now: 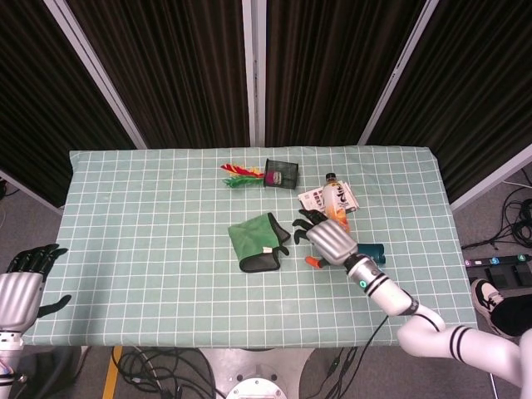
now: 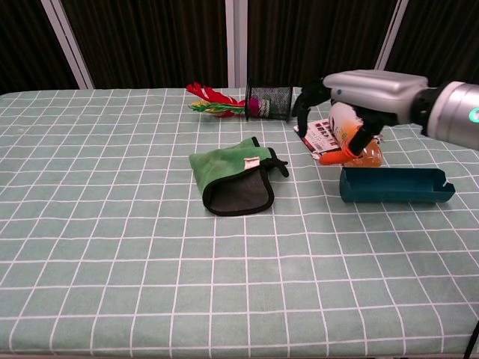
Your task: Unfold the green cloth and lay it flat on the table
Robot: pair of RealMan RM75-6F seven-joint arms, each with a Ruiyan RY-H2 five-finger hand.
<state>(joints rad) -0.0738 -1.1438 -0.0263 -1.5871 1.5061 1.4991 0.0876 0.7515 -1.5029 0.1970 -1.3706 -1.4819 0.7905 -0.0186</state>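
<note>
The green cloth (image 1: 257, 241) (image 2: 233, 179) lies folded near the middle of the table, its dark grey underside turned up at the near end. My right hand (image 1: 326, 237) (image 2: 359, 97) hovers just right of the cloth, fingers apart and empty, above the table. It stands a short gap away from the cloth's right edge. My left hand (image 1: 21, 281) rests off the table's left front corner with nothing in it; the chest view does not show it.
A black mesh cup (image 1: 281, 173) (image 2: 269, 102) and a red-green-yellow feathered toy (image 1: 240, 175) (image 2: 210, 102) lie at the back. An orange drink bottle (image 1: 337, 206) (image 2: 355, 138), a printed card (image 1: 316, 202) and a teal tray (image 2: 395, 184) sit right of the cloth.
</note>
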